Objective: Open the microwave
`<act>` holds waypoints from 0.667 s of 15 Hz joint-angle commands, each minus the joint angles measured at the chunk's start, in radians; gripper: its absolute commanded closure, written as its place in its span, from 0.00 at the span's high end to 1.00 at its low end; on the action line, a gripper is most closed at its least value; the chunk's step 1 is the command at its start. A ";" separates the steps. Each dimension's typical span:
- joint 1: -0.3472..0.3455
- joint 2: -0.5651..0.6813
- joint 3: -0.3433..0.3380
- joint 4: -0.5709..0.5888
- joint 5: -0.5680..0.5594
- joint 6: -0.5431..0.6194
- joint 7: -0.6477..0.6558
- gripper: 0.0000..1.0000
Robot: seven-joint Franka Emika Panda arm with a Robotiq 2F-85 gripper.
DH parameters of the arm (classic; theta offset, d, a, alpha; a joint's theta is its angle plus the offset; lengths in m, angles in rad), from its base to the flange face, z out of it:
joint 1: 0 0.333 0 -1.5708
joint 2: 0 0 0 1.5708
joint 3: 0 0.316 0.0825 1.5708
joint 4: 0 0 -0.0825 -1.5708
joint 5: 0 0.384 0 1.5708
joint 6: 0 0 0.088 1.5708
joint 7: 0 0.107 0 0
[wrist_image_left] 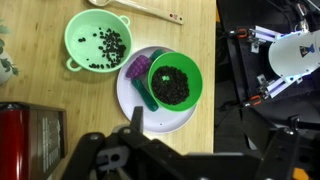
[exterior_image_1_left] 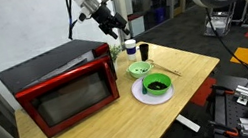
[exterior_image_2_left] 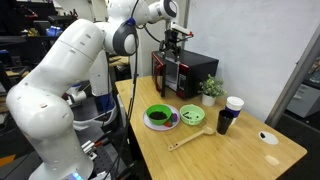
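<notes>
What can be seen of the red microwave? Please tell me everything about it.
The microwave is a large, glossy red box with a black top and a dark glass window in a red-framed door. The door is open, swung out from the front. It stands upright on one end of the light wooden table, and nothing rests on it. A small potted plant stands beside it. The gripper hangs above its end nearest the plant, apparently without touching it.

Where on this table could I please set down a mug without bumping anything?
Bare wood lies between the wooden spoon and a small white item at the table end, and in a strip before the microwave door. Crowded: plant, cup, bowls and plate beside the microwave.
</notes>
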 commanded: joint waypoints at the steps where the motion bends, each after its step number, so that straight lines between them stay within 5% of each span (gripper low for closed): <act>1: -0.008 0.036 0.020 0.001 0.008 0.073 -0.080 1.00; 10: -0.014 0.080 0.099 -0.044 0.122 0.333 -0.092 1.00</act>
